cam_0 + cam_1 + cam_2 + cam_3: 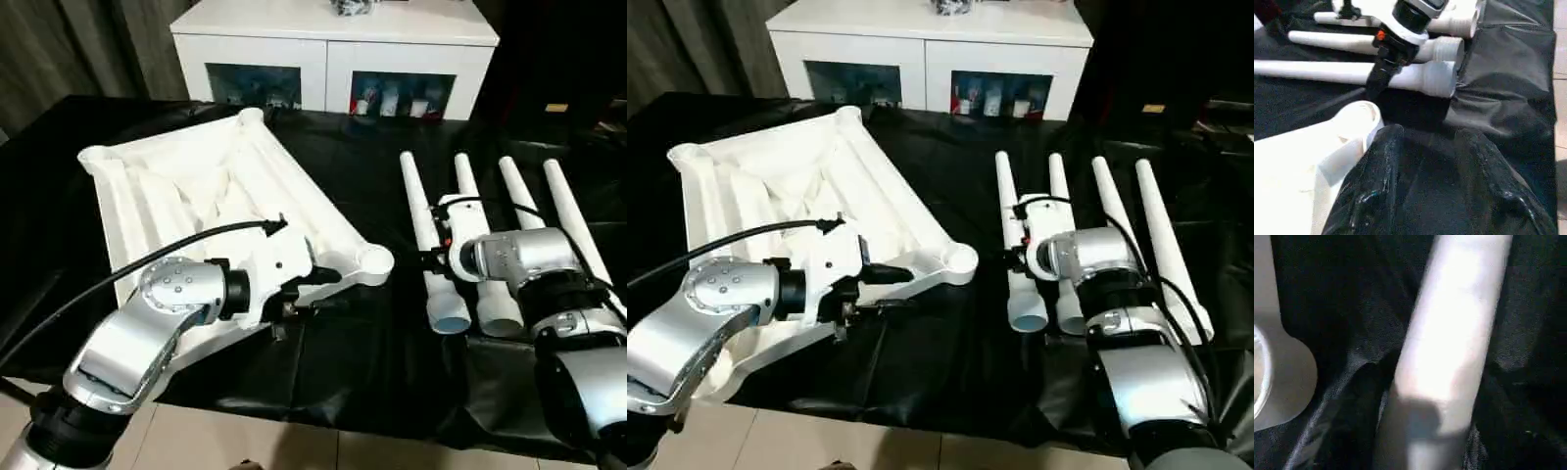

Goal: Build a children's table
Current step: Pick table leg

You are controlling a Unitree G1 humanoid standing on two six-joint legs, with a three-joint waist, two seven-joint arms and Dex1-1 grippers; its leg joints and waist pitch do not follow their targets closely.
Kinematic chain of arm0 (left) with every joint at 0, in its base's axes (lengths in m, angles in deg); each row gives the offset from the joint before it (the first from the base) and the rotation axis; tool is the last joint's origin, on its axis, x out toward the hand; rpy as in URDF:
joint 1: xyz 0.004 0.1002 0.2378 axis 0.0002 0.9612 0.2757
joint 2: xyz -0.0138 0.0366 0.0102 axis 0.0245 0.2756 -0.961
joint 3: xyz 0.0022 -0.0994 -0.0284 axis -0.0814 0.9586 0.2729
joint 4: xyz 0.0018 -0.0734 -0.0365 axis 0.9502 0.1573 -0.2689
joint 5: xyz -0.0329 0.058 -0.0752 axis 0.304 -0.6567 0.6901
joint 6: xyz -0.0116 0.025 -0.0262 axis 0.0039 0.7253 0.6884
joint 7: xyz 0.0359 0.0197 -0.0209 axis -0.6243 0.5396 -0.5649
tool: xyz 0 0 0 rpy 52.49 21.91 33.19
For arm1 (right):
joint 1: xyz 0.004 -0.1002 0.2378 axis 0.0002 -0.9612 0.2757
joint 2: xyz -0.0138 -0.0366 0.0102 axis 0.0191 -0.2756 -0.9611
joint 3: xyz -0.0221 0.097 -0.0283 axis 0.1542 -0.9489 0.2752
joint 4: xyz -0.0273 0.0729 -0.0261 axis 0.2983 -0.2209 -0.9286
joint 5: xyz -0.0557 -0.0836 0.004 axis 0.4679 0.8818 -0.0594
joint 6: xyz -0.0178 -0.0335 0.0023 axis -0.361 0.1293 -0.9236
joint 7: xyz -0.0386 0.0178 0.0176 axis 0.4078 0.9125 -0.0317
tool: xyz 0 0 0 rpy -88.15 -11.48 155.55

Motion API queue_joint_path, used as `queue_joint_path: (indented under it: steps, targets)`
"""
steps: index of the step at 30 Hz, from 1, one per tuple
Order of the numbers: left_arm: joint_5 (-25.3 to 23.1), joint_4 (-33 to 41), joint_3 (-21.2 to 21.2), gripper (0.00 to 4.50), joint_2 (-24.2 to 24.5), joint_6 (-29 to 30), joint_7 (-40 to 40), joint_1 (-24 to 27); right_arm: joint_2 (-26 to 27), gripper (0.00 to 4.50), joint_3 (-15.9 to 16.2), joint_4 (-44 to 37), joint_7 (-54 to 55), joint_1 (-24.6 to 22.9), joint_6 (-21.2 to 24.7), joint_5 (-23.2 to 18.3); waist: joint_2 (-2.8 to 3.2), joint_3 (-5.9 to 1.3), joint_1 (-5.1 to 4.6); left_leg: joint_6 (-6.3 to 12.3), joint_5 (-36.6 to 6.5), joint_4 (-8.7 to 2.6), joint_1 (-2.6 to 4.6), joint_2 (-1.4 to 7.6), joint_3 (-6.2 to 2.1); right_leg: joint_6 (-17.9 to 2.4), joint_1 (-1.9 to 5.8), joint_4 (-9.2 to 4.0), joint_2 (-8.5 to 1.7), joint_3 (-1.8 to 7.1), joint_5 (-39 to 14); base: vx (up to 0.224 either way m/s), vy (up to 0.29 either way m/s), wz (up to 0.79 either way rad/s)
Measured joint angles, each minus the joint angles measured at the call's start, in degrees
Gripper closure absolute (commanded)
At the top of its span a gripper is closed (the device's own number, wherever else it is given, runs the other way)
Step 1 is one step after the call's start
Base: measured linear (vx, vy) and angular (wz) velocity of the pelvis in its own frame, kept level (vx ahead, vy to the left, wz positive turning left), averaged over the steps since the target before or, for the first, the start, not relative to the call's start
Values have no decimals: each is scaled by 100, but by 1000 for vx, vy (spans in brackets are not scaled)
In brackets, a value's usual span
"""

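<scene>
Black sheeting covers the desk. Near its front edge, the left gripper holds its fingers part open beside the tabletop's near corner socket, gripping nothing. The tabletop lies ribbed side up on the desk's left half. Right of it lie four legs side by side; the right gripper straddles the leftmost, grip unconfirmed. Its wrist view shows that leg between dark fingers. Beyond stands a white cabinet, items behind its glass.
</scene>
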Motion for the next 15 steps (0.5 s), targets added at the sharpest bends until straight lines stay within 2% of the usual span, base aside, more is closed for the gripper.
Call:
queue_joint_path:
  steps: [2, 9, 11, 14, 15]
  targets:
    - [-2, -4, 17, 248, -13, 0, -44, -61, 0, 224, -63, 33, 5, 0, -26, -35, 0, 0, -1, 0, 0, 0, 0, 0, 0, 0, 0, 0, 0, 0, 0, 0, 0, 0]
    - [-15, -31, 97, 248, -76, 95, -265, -70, -7, 260, -302, 69, 20, -2, 52, -158, 0, 0, -3, 3, 1, 0, -2, 2, 0, 0, -2, 0, 1, -2, 0, 0, 0, 0]
    - [-73, -195, 174, 248, -249, 83, -545, -156, -22, 266, -526, -14, 56, -79, 98, -261, -1, 1, 16, 5, 4, 1, -6, 2, 0, 0, -2, 0, 0, -4, 0, 0, 0, 0]
    - [-222, -518, 507, 248, -581, 34, -1187, -394, -38, 269, -844, -595, 27, -440, 76, -573, -9, 6, 19, 18, 12, 3, -10, 3, 3, 2, -4, -2, -1, -1, 4, 0, 0, 0]
    - [-238, -605, 634, 232, -680, 13, -1357, -487, -45, 269, -978, -869, 16, -603, 36, -666, -8, 6, 10, 31, 19, 2, -11, 2, 4, 2, -4, -4, -1, -1, 4, 0, 0, 0]
